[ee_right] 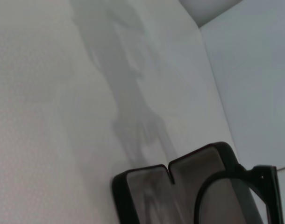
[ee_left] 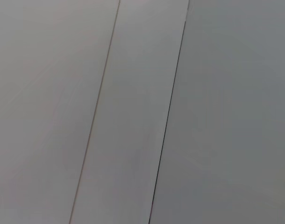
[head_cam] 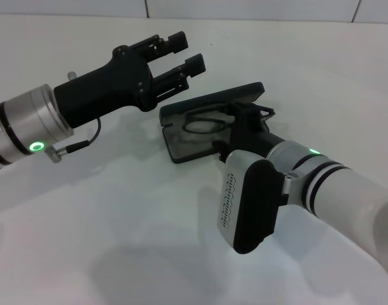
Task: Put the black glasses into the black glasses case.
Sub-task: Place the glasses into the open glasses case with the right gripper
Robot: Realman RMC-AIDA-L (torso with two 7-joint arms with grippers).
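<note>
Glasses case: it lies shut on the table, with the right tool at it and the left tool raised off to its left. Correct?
Not quite: the black glasses case lies open, lid up, as the head view shows, with the black glasses over its lining. The right tool is at it; the left tool is raised, off to its left.

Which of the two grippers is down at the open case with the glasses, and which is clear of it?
The right gripper is at the black glasses case, over the black glasses. The left gripper hovers beyond the case, jaws open and empty.
</note>
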